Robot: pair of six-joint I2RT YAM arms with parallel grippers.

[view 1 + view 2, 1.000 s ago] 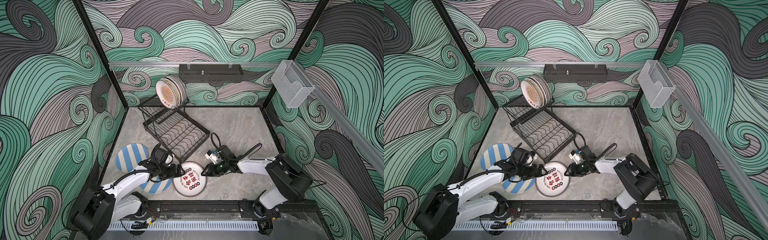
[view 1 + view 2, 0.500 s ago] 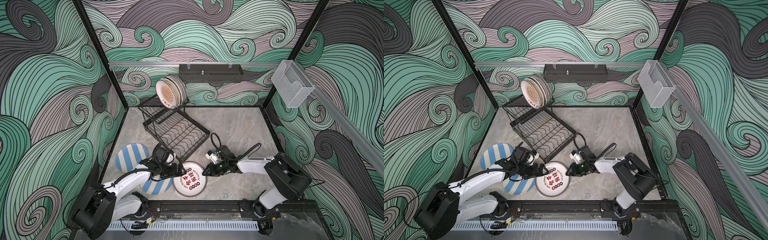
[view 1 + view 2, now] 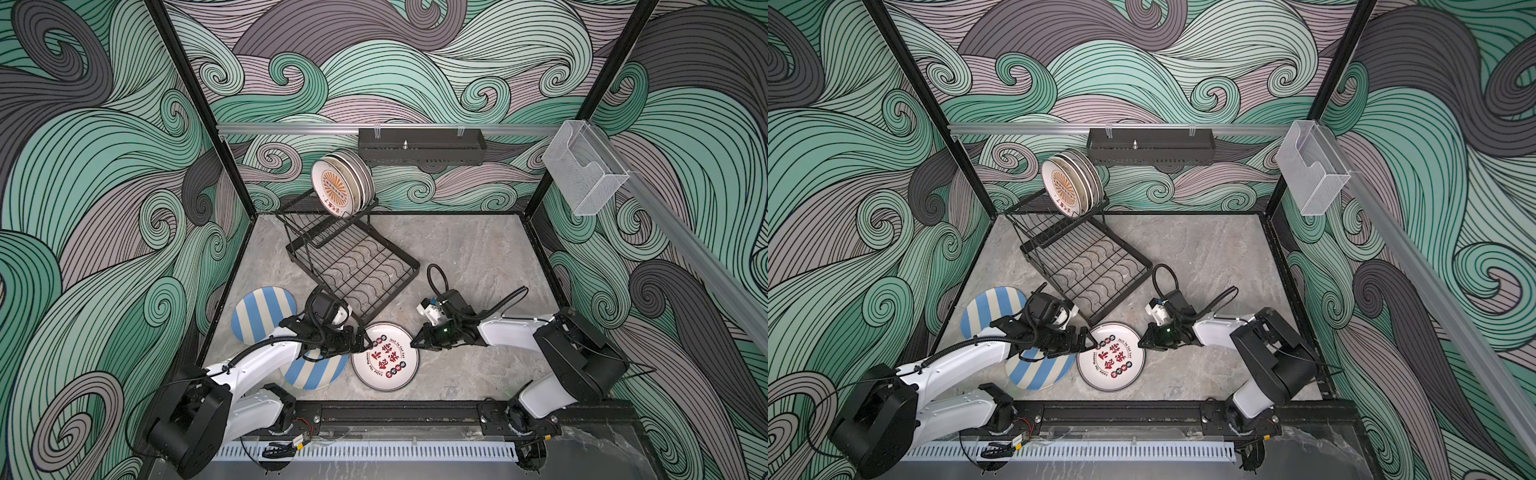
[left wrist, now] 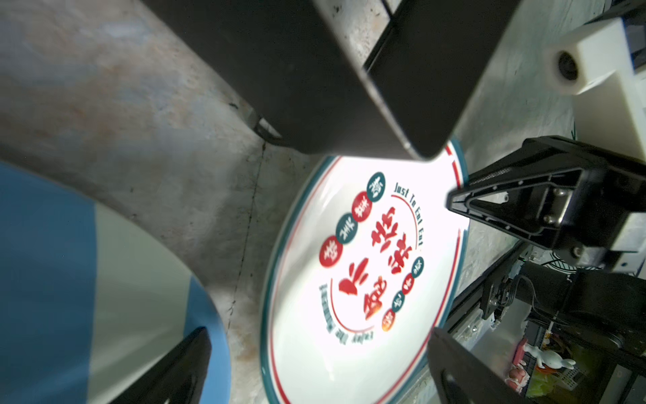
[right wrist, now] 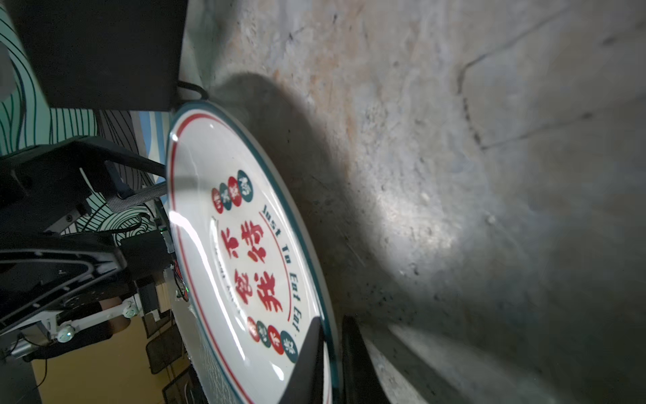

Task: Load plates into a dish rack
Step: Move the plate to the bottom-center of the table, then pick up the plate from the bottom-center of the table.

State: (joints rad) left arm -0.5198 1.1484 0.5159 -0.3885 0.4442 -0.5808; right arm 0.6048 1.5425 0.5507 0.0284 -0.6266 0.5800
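- The right gripper [image 5: 331,327] was seen almost closed, its fingers pinched on the right-hand rim of the lettered plate [image 3: 384,358].
- The left gripper [image 4: 316,335] was held wide open at that plate's opposite rim, and nothing was gripped by it.
- The lettered plate was found on the table [image 3: 478,249] between the two grippers. Its far rim was just beside the near corner of the rack [image 3: 357,270], and its near rim was close to the front frame [image 3: 395,411].
- Only a slim gap was left between it and the nearer striped plate [image 3: 318,374], which was partly covered by the left arm.
- A broad bare stretch of table was left right of the rack and behind the right arm.
- Three plates were counted on the table: one lettered and two striped, the farther striped plate [image 3: 264,313] near the left wall.
- One rack was seen, set at an angle. Upright plates were held on its upper shelf, the sunburst plate [image 3: 336,189] in front. The rims behind were too closely packed to be counted.
- One black tray [image 3: 422,147] was hung on the back rail and one clear box [image 3: 584,166] on the right rail.
- The table was grey and marbled, and the walls [image 3: 104,208] were covered in green-and-grey waves.
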